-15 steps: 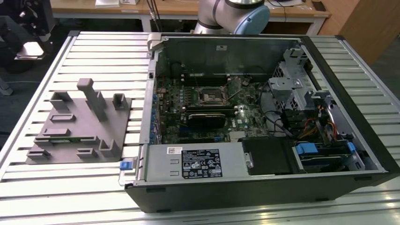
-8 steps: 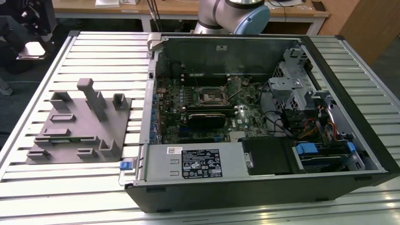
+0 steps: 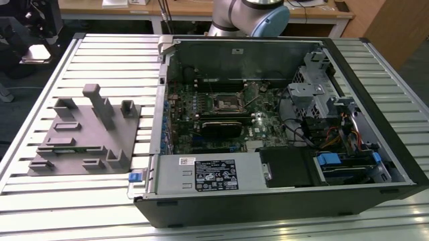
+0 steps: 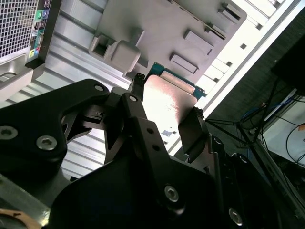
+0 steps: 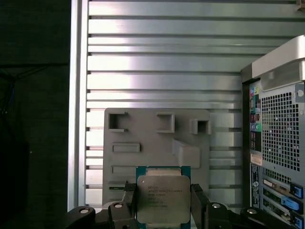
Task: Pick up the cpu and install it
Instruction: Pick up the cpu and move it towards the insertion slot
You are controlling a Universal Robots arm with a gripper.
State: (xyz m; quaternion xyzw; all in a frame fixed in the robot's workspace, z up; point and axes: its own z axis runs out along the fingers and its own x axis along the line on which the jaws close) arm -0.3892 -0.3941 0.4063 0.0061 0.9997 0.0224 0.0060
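A black two-fingered gripper (image 5: 163, 193) is clenched on the small flat square cpu with a pale silvery metal top and green board rim (image 5: 163, 205). One black finger (image 5: 127, 198) presses on each of two opposite sides. The cpu is held over the grey plastic holder (image 5: 157, 143), with its metal lid flat-on to the first wrist camera. It is close to square, so no long axis can be told. Its edges run parallel with the holder's edges and the table's slats. The second wrist view shows the cpu (image 4: 167, 95) aslant from behind the gripper (image 4: 164, 107), the lid catching light.

In the exterior view the holder (image 3: 80, 135) lies on a silvery slatted metal table (image 3: 100, 50), at nine o'clock of the open black computer case (image 3: 268, 206). Bare slats spread at the holder's twelve and six o'clock. A narrow strip reaches the table's rim at nine o'clock, and the case wall stands near at three. The first wrist view shows the case's perforated rear panel with coloured ports.

The exterior view looks into the case from above. The black square socket with a metal frame (image 3: 228, 103) sits near the middle. A grey metal drive cage (image 3: 315, 90) crowds its three o'clock, and a grey metal box with a white label (image 3: 208, 173) lies at six. The pale grey robot arm (image 3: 251, 17) rises at the case's twelve o'clock.
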